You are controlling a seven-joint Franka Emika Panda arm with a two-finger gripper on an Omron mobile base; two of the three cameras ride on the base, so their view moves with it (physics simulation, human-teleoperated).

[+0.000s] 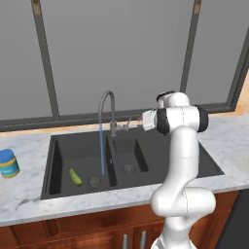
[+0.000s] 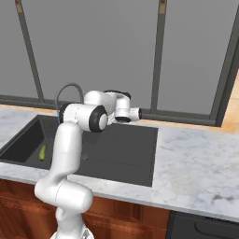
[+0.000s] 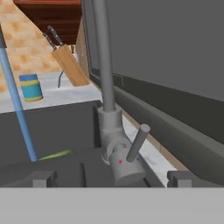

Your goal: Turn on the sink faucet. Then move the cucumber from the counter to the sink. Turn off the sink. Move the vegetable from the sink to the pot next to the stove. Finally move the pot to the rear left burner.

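Open jaws of the two-finger gripper (image 3: 111, 175) straddle the slim grey metal faucet's small lever handle (image 3: 138, 142); nudge it sideways to stop the blue water stream (image 3: 17, 105).

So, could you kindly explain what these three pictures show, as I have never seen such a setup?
This is a simulated kitchen. The white machine is a robot arm on a base that can drive. Two pictures come from cameras on that base, behind the arm to its left and right. The third comes from a camera on its hand, looking along the gripper, which is open and holds nothing. It faces the faucet and its small lever. Water runs into the dark sink, where a cucumber lies in the large bowl. On the marble counter stand a blue and yellow jar and a knife block.
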